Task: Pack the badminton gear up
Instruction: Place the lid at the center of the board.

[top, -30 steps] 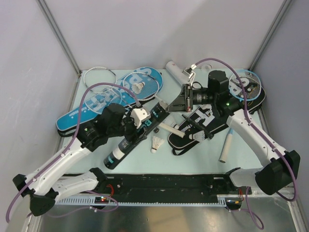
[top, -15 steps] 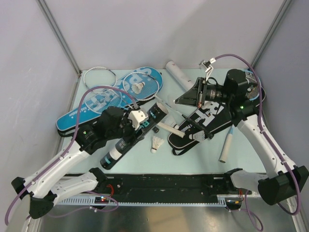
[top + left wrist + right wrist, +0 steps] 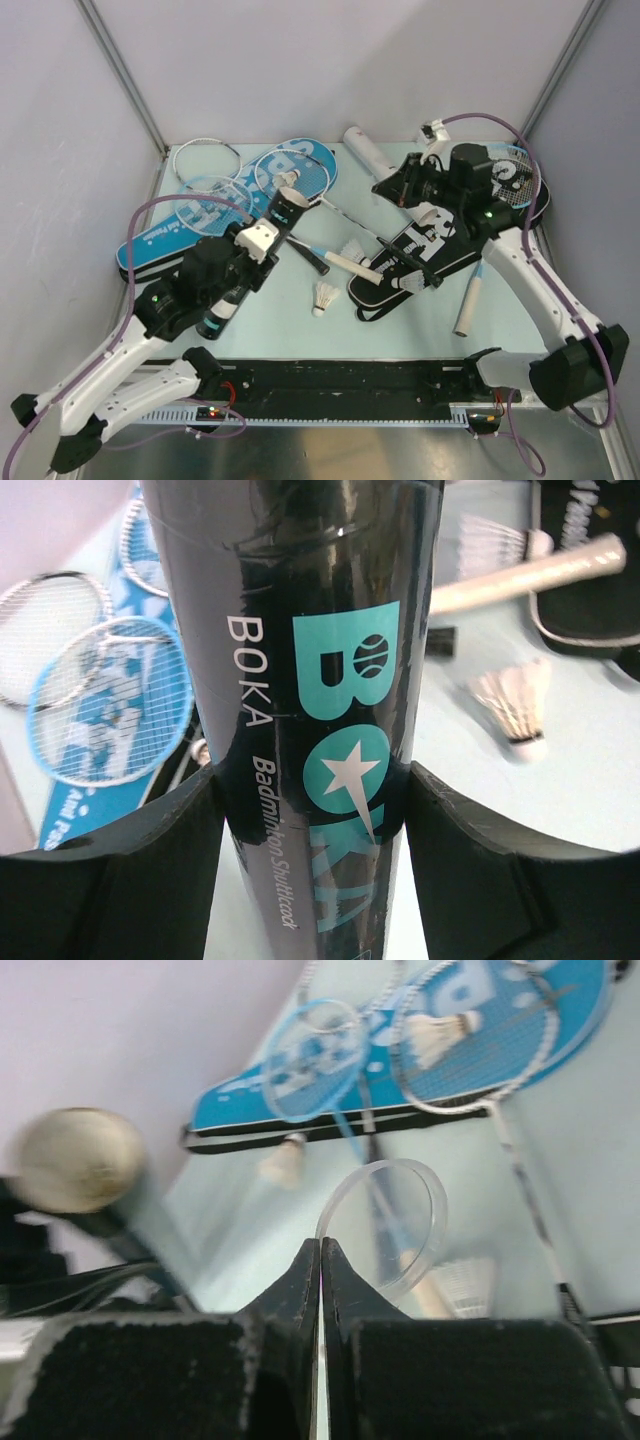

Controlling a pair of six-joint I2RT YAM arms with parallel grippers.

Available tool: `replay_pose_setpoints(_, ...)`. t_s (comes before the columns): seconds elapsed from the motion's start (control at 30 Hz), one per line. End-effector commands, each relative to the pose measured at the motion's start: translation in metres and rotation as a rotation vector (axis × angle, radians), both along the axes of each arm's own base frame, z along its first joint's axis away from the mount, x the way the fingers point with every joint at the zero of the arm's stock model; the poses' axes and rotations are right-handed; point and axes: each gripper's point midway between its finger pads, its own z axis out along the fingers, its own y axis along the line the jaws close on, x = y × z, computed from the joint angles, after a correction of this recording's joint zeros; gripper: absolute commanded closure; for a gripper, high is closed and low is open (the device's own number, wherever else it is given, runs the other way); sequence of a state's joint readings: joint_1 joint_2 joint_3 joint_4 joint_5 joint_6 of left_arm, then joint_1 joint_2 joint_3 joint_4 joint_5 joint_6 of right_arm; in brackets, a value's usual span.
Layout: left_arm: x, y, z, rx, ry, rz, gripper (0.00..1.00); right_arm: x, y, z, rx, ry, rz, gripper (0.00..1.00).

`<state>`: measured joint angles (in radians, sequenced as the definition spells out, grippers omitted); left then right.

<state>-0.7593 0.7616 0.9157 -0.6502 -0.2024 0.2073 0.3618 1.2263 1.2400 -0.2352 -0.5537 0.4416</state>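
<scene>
Black teal-lettered shuttle tube (image 3: 320,670) clamped in left end effector (image 3: 313,785).
Clear round plastic lid (image 3: 385,1222) pinched at rim by right end effector (image 3: 320,1250).

Table (image 3: 420,330): pale green top, level | Walls: plain grey panels at back (image 3: 330,60), left (image 3: 50,150), right (image 3: 600,120) | Corner posts: two metal, left (image 3: 120,70), right (image 3: 565,65) | Near edge: black rail (image 3: 350,380), white slotted strip (image 3: 300,412), bare metal sheet (image 3: 350,455) below.

Probably a robotics lab: plain grey panel walls (image 3: 330,60) (framed by metal posts (image 3: 120,70)) enclose a pale table (image 3: 290,322).
</scene>
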Motion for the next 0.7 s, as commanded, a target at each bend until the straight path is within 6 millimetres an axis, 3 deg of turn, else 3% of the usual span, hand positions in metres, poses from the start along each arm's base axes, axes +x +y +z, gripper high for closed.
replay_pose_setpoints(0.0,0.019,0.022,0.041,-0.107,-0.205,0.168,0.76,0.061,-0.012,-0.047,-0.188,-0.07,-0.184,1.0)
replay_pose_setpoints(0.2,0.011,0.028,0.047,-0.183,-0.237,0.179,0.75,0.125,-0.017,-0.114,-0.349,-0.046,-0.317,1.0)
replay_pose_setpoints(0.33,0.007,0.027,0.045,-0.222,-0.226,0.176,0.74,0.154,-0.017,-0.152,-0.436,-0.028,-0.358,1.0)
replay_pose_setpoints(0.53,0.007,0.029,0.046,-0.22,-0.235,0.182,0.74,0.177,-0.009,-0.202,-0.563,0.062,-0.356,1.0)
replay_pose_setpoints(0.67,0.008,0.03,0.044,-0.214,-0.234,0.187,0.73,0.184,-0.006,-0.219,-0.62,0.084,-0.365,0.97)
